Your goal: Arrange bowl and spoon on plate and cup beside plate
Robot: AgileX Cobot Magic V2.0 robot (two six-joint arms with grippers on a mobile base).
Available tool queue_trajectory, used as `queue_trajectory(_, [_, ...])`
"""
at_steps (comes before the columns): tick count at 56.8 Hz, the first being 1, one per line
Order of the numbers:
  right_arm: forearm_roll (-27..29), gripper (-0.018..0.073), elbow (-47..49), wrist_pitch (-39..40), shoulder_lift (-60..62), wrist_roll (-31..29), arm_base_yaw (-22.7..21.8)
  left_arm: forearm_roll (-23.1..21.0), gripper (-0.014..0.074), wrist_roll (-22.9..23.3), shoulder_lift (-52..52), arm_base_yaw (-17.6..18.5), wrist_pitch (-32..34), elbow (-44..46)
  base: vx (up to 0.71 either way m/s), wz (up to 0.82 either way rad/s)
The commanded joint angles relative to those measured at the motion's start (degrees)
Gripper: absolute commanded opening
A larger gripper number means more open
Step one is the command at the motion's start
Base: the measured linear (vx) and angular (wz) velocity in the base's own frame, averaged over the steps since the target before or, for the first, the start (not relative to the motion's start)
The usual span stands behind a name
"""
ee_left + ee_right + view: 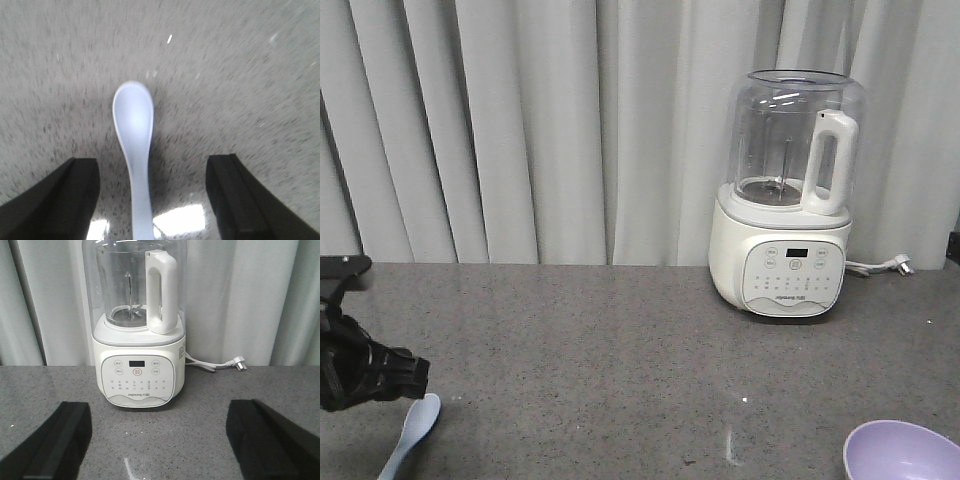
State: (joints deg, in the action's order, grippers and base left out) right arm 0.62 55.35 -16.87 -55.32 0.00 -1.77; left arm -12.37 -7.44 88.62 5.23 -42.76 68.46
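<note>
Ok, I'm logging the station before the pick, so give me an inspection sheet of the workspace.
Surface: grey speckled counter, glossy.
Job's things: spoon lying flat at front left; bowl at front right edge; plate and cup not in view.
Clutter: white blender at back right.
Tools: left tool open, well above the spoon, not touching; right tool open, empty.
Cables: blender cord with plug loose on counter.
Surroundings: grey curtain behind.

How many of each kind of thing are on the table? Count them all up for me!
Pale spoon: 1
Lilac bowl: 1
White blender with its cord: 1
Total: 3
</note>
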Motion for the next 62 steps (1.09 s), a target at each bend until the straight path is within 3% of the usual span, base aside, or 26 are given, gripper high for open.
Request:
queue_trajectory(1, [-0.6, 0.0567, 2.0, 4.8, 0.5, 0.0, -0.3, 0.0, 0.0555, 1.6, 0.6, 0.3, 1.0, 2.1, 0.0, 0.0])
queue_trajectory(13, [-0.6, 0.0566, 2.0, 4.8, 0.4, -1.1, -0.3, 0.1, 0.0554, 1.6, 5.9, 0.3, 0.5, 2.1, 0.0, 0.0])
queue_trajectory(25, [-0.6, 0.0566, 2.0, 4.8, -0.8, -1.1, -0.3, 7.0, 0.0528, 3.5, 9.0, 1.7, -0.3, 2.1, 0.0, 0.0])
queue_trajectory(38, [-0.6, 0.0566, 2.0, 4.8, -1.0, -1.1, -0.3, 7.5, 0.0475, 5.0, 10.9, 3.1, -0.6, 2.2, 0.0, 0.0])
queue_trajectory(46, [-0.6, 0.0566, 2.0, 4.8, -1.0, -1.1, -0.3, 8.2, 0.0343, 5.1, 11.9, 3.2, -2.4, 2.2, 0.0, 0.0])
queue_trajectory(57, [-0.6, 0.0566, 2.0, 4.7, -1.0, -1.1, -0.3, 10.4, -0.0011, 5.0, 12.0, 3.2, -4.4, 2.2, 0.0, 0.0])
queue_trajectory(62, [-0.6, 0.0566, 2.0, 3.9, -1.0, -1.1, -0.3, 10.2, -0.0008, 5.0, 11.6, 3.2, -4.5, 2.2, 0.0, 0.0])
